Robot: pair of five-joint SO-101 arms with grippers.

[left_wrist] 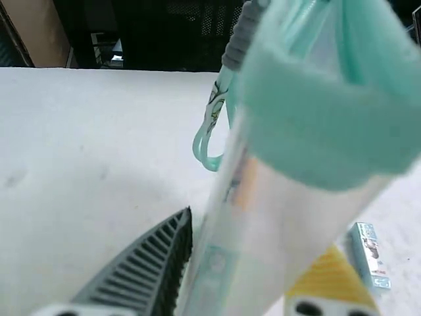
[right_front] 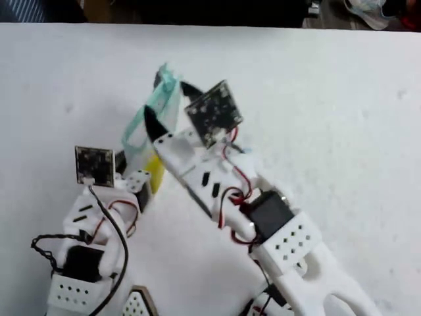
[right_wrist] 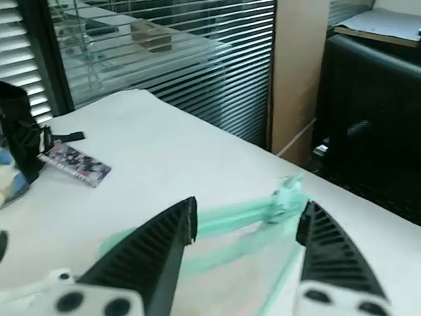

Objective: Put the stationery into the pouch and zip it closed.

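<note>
- High view: fixed overhead, looking down on tabletop (right_front: 329, 99).
- Left wrist view: close against the pouch (left_wrist: 316, 131).
- Right wrist view: low, near; shares the pouch.

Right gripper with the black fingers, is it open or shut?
Open: right gripper fingers stand wide apart, mint-green see-through pouch between them.

White arms (right_front: 296, 257), black-ribbed right hand (right_wrist: 248, 210)

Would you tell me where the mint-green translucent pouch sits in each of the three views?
High view: pouch left of centre, where the two arms meet.
Left wrist view: close up, clamped between the left gripper's fingers.
Right wrist view: across the gap of the open right gripper.
Shared landmark: the white table.
</note>
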